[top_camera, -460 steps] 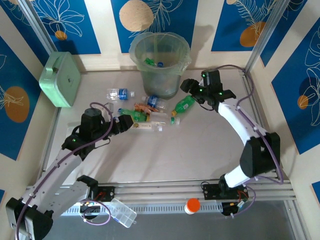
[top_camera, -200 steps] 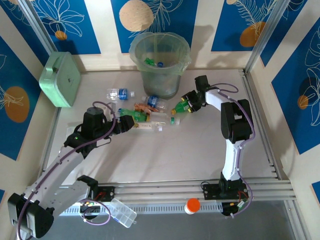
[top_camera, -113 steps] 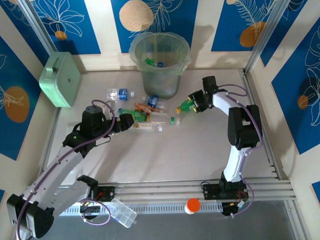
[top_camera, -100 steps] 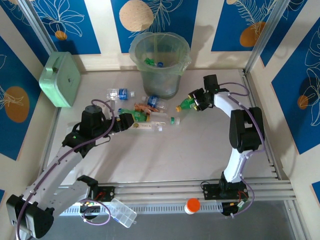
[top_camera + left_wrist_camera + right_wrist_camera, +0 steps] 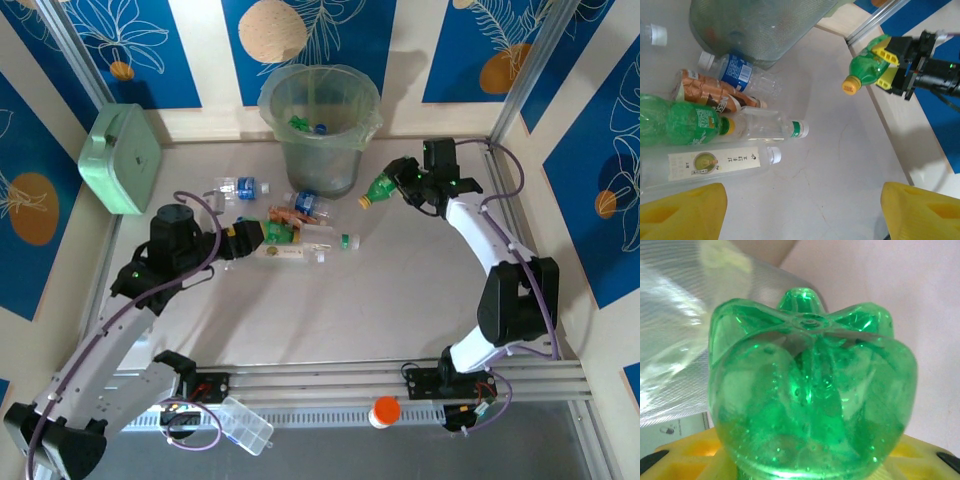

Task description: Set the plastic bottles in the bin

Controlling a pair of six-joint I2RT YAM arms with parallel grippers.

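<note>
Right claw [image 5: 399,182] clamps one green bottle [image 5: 379,188]; six bottles [image 5: 286,253] lie on table [image 5: 390,295].

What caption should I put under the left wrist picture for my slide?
The right gripper holds a green bottle near the bin, with other bottles lying on the table.

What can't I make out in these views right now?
Bin: contents too small and hazy through its wall to count, top view.
Held green bottle: cap hidden behind its own base, right wrist view.
White-label bottle: base cut off by the left edge, left wrist view.
</note>
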